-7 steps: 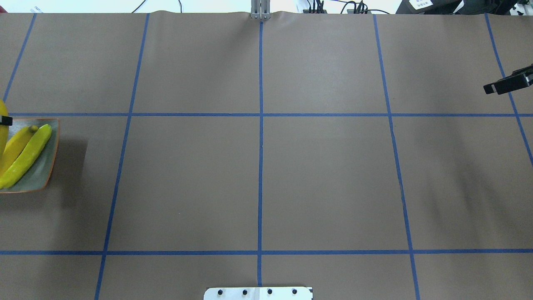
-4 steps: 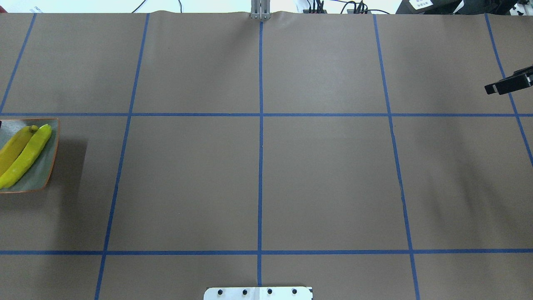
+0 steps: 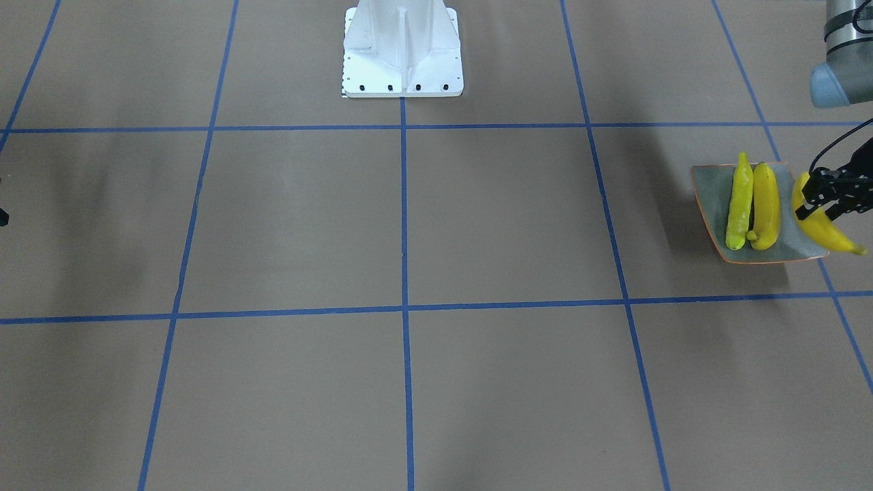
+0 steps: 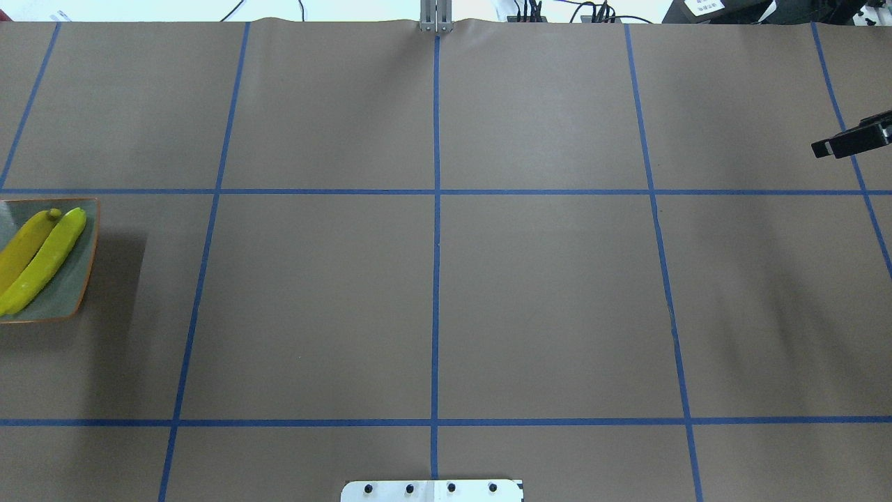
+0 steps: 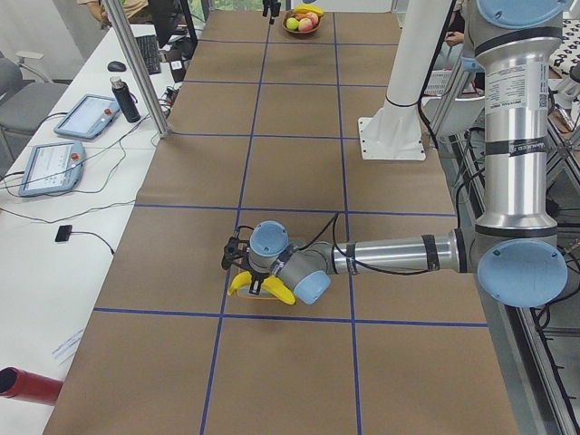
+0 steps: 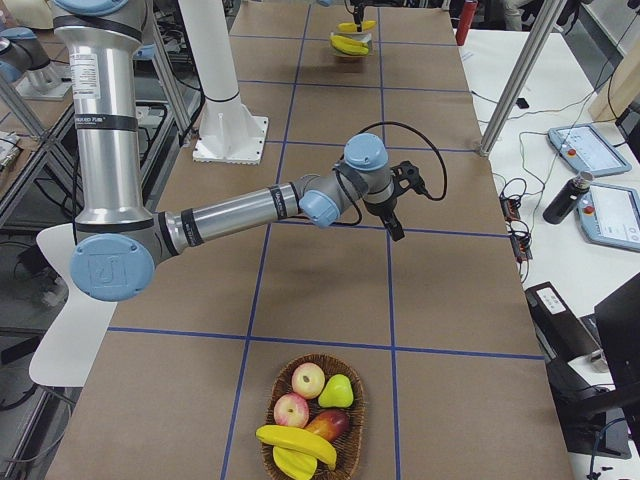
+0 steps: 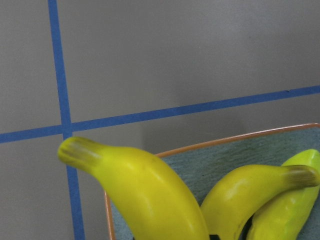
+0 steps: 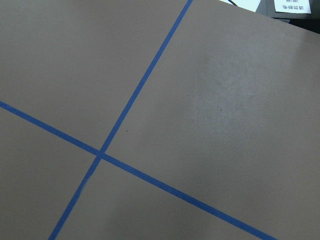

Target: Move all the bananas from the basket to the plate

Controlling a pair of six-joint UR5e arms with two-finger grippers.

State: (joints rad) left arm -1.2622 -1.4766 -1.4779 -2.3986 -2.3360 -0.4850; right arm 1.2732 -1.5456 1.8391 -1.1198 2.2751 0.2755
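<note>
The square grey-green plate (image 3: 716, 194) lies at the table's far left end and shows in the overhead view (image 4: 66, 286) too. Two bananas lie side by side on it, a greenish one (image 3: 739, 204) and a yellow one (image 3: 765, 204). My left gripper (image 3: 822, 198) is shut on a third yellow banana (image 3: 829, 232) and holds it tilted over the plate's outer edge. The left wrist view shows that banana (image 7: 150, 185) above the plate's corner (image 7: 210, 160). My right gripper (image 4: 822, 148) hovers at the right edge; I cannot tell whether it is open or shut.
A wicker basket (image 6: 335, 440) with apples, a pear and a banana (image 6: 295, 438) stands at the table's right end, beyond the right gripper. The white robot base (image 3: 401, 54) stands at mid-table. Blue tape lines grid the brown cover.
The held banana and the left gripper's finger, at the overhead view's left edge a second ago, have moved left out of that view. The right gripper has barely moved.
</note>
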